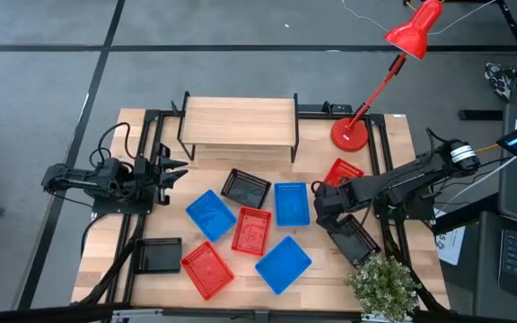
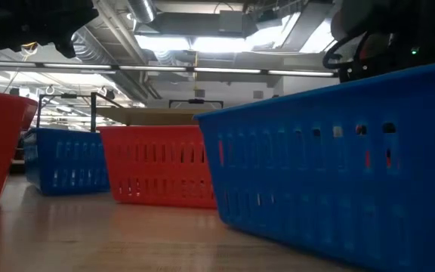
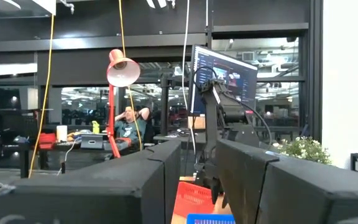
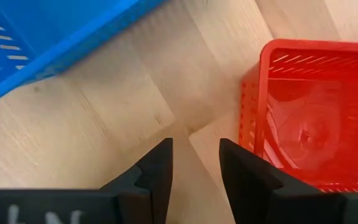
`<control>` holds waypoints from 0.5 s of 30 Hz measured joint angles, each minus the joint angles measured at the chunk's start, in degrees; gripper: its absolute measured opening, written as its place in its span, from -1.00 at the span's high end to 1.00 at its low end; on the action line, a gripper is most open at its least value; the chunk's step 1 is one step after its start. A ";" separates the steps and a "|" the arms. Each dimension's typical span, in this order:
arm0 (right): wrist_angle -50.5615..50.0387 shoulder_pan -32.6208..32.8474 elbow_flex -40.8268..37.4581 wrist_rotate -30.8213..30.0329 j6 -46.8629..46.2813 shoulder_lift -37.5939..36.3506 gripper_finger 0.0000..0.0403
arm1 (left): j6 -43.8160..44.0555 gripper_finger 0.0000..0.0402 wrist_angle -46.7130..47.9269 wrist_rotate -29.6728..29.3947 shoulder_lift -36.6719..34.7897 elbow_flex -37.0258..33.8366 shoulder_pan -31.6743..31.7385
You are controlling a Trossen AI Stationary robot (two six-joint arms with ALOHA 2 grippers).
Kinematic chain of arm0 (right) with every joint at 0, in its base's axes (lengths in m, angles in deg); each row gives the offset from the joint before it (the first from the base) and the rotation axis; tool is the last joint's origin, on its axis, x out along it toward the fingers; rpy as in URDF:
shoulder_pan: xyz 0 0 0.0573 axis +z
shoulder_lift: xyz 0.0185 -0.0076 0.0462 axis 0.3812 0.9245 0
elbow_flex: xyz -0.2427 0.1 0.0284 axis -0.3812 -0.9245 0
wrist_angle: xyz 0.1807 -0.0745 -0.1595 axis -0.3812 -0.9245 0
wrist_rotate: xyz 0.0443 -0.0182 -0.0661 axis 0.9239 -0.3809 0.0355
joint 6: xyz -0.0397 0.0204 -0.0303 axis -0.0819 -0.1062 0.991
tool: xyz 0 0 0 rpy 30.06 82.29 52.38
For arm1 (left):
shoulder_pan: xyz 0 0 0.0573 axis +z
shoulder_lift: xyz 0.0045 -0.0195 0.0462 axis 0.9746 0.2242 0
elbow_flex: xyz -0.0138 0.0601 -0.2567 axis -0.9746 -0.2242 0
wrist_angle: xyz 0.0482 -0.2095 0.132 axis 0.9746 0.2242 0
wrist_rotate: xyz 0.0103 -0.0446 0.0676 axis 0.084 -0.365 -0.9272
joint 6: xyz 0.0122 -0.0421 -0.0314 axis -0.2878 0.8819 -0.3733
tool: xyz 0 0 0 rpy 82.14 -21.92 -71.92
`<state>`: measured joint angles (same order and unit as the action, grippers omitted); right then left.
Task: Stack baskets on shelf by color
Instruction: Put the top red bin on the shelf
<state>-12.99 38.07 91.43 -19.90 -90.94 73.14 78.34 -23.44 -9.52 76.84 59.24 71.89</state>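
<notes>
The shelf (image 1: 240, 121) is a light-wood plank on black legs at the table's far side, with nothing on it. Blue, red and black baskets lie scattered in front of it. My right gripper (image 4: 196, 149) points down, open, over bare table between a blue basket (image 4: 42, 43) and a red basket (image 4: 316, 112); in the high view it (image 1: 324, 205) stands between that blue basket (image 1: 291, 204) and that red basket (image 1: 342, 172). My left gripper (image 1: 170, 170) waits open at the table's left, raised and clear of the baskets.
A red desk lamp (image 1: 353, 133) stands at the far right and a small potted plant (image 1: 384, 285) at the near right corner. A black basket (image 1: 355, 238) lies just nearer than my right arm. Another black basket (image 1: 161, 255) sits near left.
</notes>
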 joint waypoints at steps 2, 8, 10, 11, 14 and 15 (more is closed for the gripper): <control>0.11 0.00 1.15 -0.33 0.48 -0.51 0.35 | 0.02 0.53 0.02 -0.01 0.00 0.00 0.01; -5.61 -0.02 4.97 -8.28 3.96 -0.76 0.35 | 0.04 0.53 0.02 -0.03 0.00 -0.02 0.01; -8.89 -0.20 4.73 -8.85 2.40 -0.74 0.35 | 0.07 0.53 0.04 -0.03 0.00 -0.02 0.01; -10.11 -0.40 4.36 -8.47 1.45 -0.74 0.35 | 0.09 0.53 0.04 -0.03 0.00 -0.02 0.00; -10.37 -0.61 2.19 -5.08 -0.35 -0.70 0.35 | 0.09 0.53 0.07 -0.03 0.00 -0.02 0.00; -9.35 -0.61 1.49 -4.71 -0.65 -0.70 0.35 | 0.05 0.53 0.07 -0.03 0.00 -0.02 -0.01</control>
<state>-22.34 37.46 92.91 -24.61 -91.60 72.44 78.40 -23.37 -9.56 76.84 59.22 71.88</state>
